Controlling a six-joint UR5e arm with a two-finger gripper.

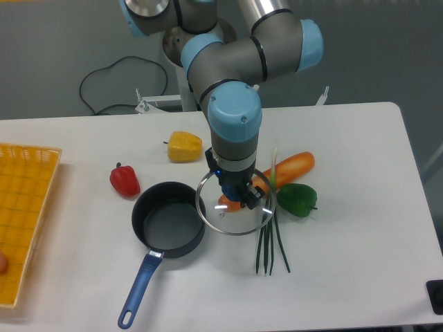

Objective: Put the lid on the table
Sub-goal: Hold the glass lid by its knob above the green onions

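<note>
Glass lid (235,207) under the jaws (237,198) — jaws come straight down onto its centre and look clamped on the knob, though the knob itself is mostly hidden by the black fingers. Lid roughly level, thin metal rim visible all round, just right of the saucepan (168,225) with the rims near touching or slightly overlapping; lid hangs well clear of the counter (360,277). Seen through and past the glass: orange carrot (291,167) running up to the right, its lower end under the lid. Green pepper (297,199) just right of the lid rim, touching the carrot. Bunch of thin green stalks (271,242) running from near the carrot down past the lid's right edge toward the front of the counter. Saucepan dark inside, uncovered, blue handle pointing down-left toward the front edge. Red pepper (124,180) just up-left of the saucepan, apart from it. Yellow pepper (184,146) further back, left of the arm's wrist. Yellow woven tray (24,214) at the far left edge of the counter, well apart from the rest — small round orange-ish item at its left edge, too cut off to identify. Black cable (111,83) looping on the grey floor behind the counter.
</note>
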